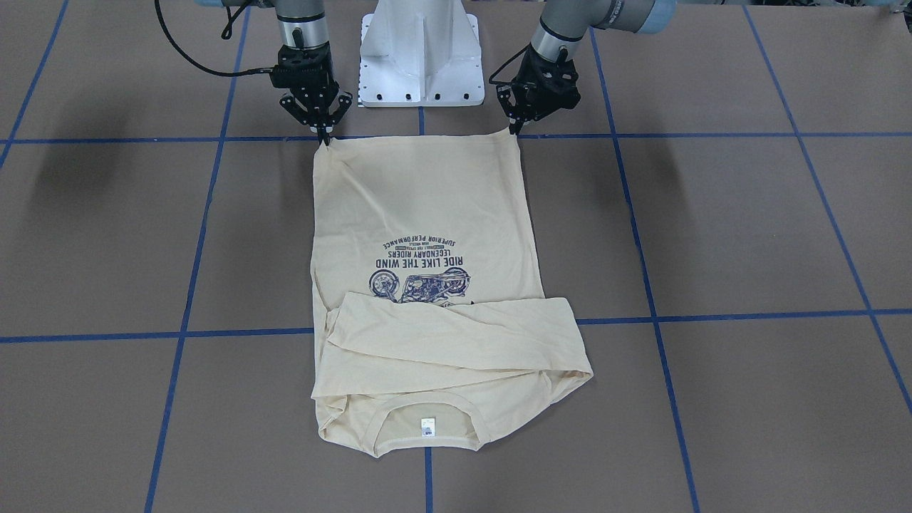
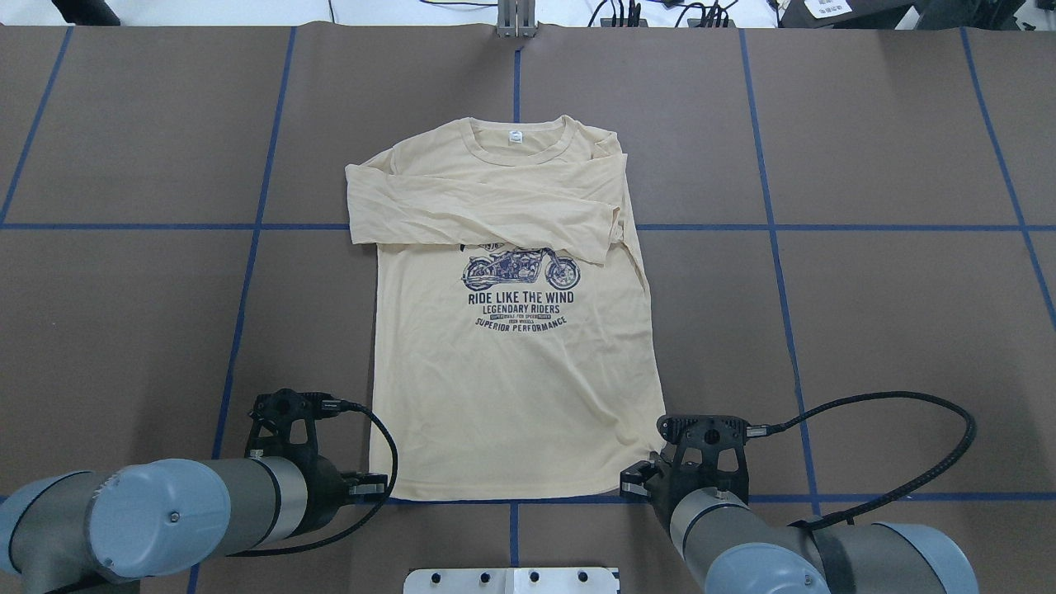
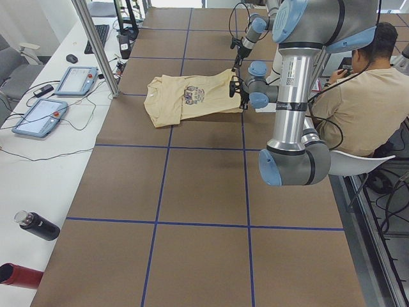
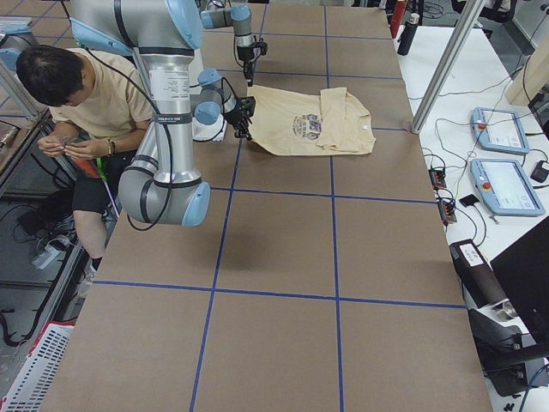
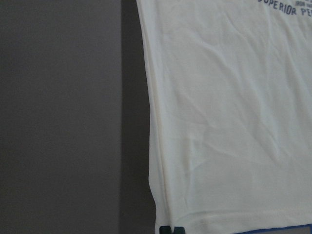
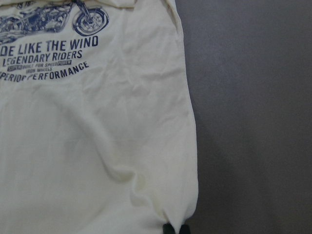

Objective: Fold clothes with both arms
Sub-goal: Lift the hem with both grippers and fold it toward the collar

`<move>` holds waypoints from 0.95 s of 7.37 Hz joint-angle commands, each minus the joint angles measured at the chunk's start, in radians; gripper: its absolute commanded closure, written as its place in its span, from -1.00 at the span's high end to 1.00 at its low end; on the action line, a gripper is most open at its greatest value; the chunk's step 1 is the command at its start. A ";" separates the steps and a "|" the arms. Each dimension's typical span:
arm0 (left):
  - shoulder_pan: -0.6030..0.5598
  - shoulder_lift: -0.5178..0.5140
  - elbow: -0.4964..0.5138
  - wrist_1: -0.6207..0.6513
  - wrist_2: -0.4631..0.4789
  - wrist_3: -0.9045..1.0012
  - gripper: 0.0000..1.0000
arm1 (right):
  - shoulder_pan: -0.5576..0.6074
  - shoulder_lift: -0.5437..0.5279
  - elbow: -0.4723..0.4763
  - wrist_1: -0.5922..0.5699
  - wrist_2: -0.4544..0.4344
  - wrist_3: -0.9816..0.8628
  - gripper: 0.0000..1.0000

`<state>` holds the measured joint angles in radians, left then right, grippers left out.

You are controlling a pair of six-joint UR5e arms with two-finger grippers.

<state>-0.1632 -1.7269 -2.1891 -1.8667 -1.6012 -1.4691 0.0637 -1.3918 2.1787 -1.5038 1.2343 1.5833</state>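
Collar (image 1: 427, 406) nearest, the thin shirt (image 1: 427, 214) looks light and limp, best held by its hem (image 1: 420, 139), whose corners the left fingers (image 1: 516, 120) and right fingers (image 1: 320, 125) pinch shut.

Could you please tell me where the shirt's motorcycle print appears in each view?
Front-facing: motorcycle print at centre, upside down.
Overhead: print at centre.
Exterior left: print upper middle, small.
Exterior right: print upper middle, small.
Left wrist: not in it, only lettering.
Right wrist: print top left.
Shared landmark: the folded sleeve bordering the print.
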 commanded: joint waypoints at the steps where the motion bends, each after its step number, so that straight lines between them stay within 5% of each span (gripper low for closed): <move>1: 0.004 0.000 -0.229 0.200 -0.067 0.001 -1.00 | 0.024 -0.062 0.157 -0.025 0.094 -0.002 -1.00; 4: 0.097 -0.002 -0.359 0.270 -0.114 -0.008 -1.00 | -0.129 -0.090 0.412 -0.145 0.183 -0.002 -1.00; 6: 0.081 -0.005 -0.325 0.294 -0.111 -0.007 -1.00 | -0.076 -0.082 0.374 -0.147 0.169 0.000 -1.00; 7: 0.027 -0.029 -0.260 0.300 -0.106 -0.005 -1.00 | 0.000 -0.003 0.272 -0.147 0.169 -0.003 -1.00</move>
<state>-0.0908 -1.7367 -2.5082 -1.5793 -1.7118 -1.4757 -0.0092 -1.4594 2.5400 -1.6484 1.4059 1.5822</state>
